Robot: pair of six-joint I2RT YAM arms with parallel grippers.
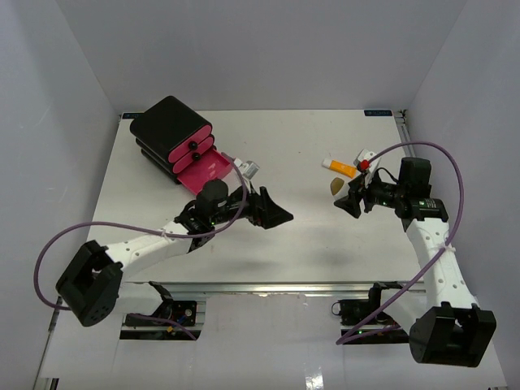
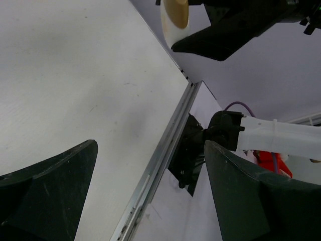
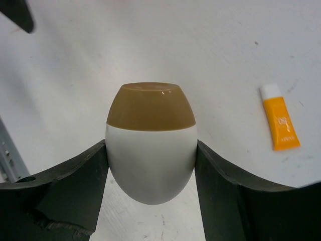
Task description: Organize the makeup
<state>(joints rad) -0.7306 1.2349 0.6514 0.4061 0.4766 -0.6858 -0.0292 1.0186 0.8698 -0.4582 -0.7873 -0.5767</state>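
Right end effector (image 3: 150, 153): clamped on oval puff (image 3: 150, 125).
Left end effector (image 2: 150, 186): wide apart, empty.
Orange tube (image 1: 340, 167): 12 o'clock of puff.

We recorded a white table (image 1: 292, 236) with a metal rail (image 1: 268, 286) along its near edge. A black box (image 1: 166, 122) with pink drawers stood at the far left corner, its lowest drawer (image 1: 205, 169) pulled out. The left arm's wrist camera appeared just beside that drawer. Well apart, toward the far right, an orange white-capped tube (image 1: 340, 167) lay flat
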